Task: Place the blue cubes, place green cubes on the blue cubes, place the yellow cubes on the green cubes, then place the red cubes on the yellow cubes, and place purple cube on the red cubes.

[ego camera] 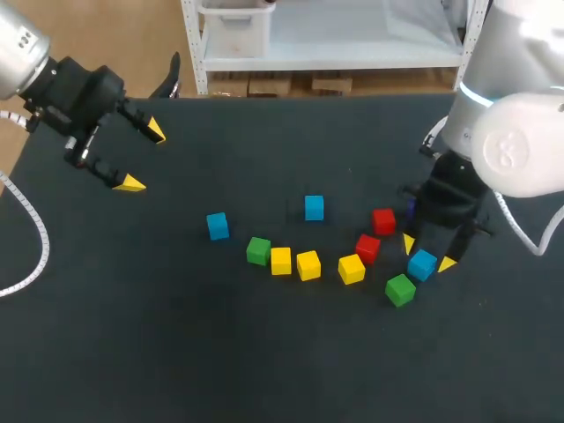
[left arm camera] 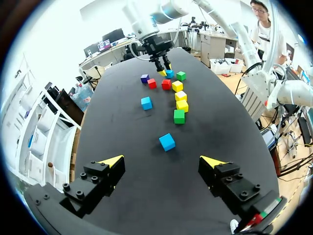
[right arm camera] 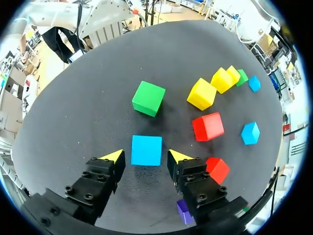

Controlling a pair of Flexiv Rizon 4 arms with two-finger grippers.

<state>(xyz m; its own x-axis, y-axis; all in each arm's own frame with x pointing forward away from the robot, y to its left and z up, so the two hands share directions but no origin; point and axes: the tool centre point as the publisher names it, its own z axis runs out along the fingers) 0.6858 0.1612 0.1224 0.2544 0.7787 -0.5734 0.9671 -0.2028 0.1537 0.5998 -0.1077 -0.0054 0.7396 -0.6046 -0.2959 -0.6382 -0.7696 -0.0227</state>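
While the left gripper [ego camera: 143, 157] hangs open over the table's [ego camera: 132, 352] far-left corner, the right gripper [ego camera: 427, 253], fingers apart, straddles a blue cube [ego camera: 422, 265]

**A:** Head camera: high, behind the robot, tilted down on the table [ego camera: 132, 352]. It takes in the whole scatter of cubes, at mid distance.

**B:** And the left wrist camera?

**A:** Set back near one table end. It looks past the left gripper [left arm camera: 161, 160] down the table's length toward the right arm [left arm camera: 142, 19]. The cubes are far off and small.

**B:** Right wrist?

**A:** Close and steep above the right gripper [right arm camera: 145, 155]. The blue cube [right arm camera: 146, 150] between its tips is large.

**B:** Overlap?

**A:** All three views show that blue cube and the yellow cubes [ego camera: 307, 265].
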